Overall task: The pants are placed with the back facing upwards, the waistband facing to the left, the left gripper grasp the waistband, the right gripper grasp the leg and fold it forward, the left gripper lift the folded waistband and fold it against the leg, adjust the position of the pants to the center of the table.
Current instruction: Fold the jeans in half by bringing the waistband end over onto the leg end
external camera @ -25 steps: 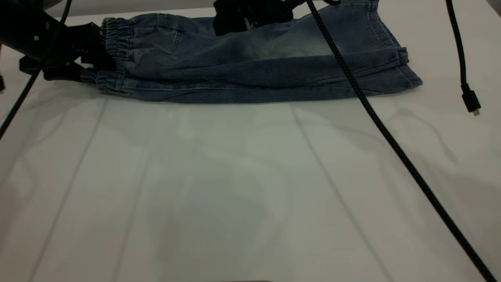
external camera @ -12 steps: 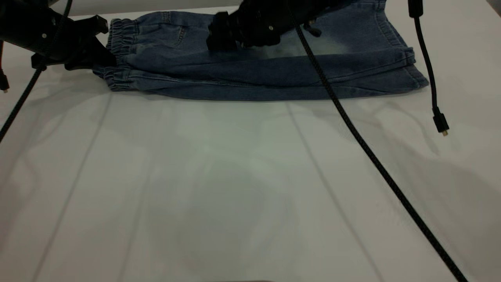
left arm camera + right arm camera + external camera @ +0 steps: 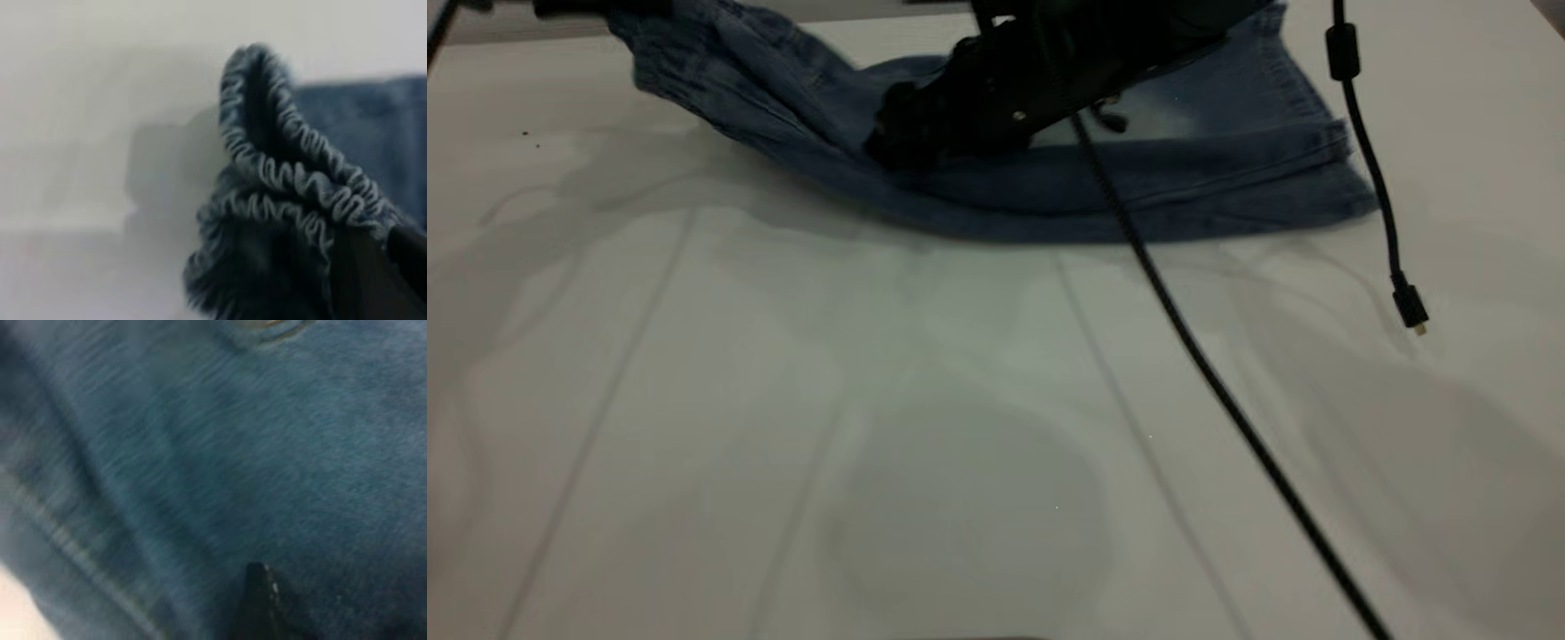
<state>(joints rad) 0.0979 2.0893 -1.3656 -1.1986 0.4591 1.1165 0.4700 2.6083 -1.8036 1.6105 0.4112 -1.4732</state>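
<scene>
The pants, blue denim shorts folded lengthwise, lie at the far side of the table with the leg hems to the right. Their gathered waistband is raised off the table at the far left, held by my left gripper, which is mostly cut off by the picture's top edge. In the left wrist view the ruched waistband runs into the shut black jaws of the left gripper. My right gripper rests low on the middle of the pants, whose denim fills the right wrist view.
A black braided cable trails from the right arm across the table toward the near right corner. A thinner cable with a loose plug hangs at the right. Bare white table stretches across the whole near half.
The left gripper has lifted the waistband up off the table and carried it a little left. The right gripper has come down and leftward onto the middle of the pants.
</scene>
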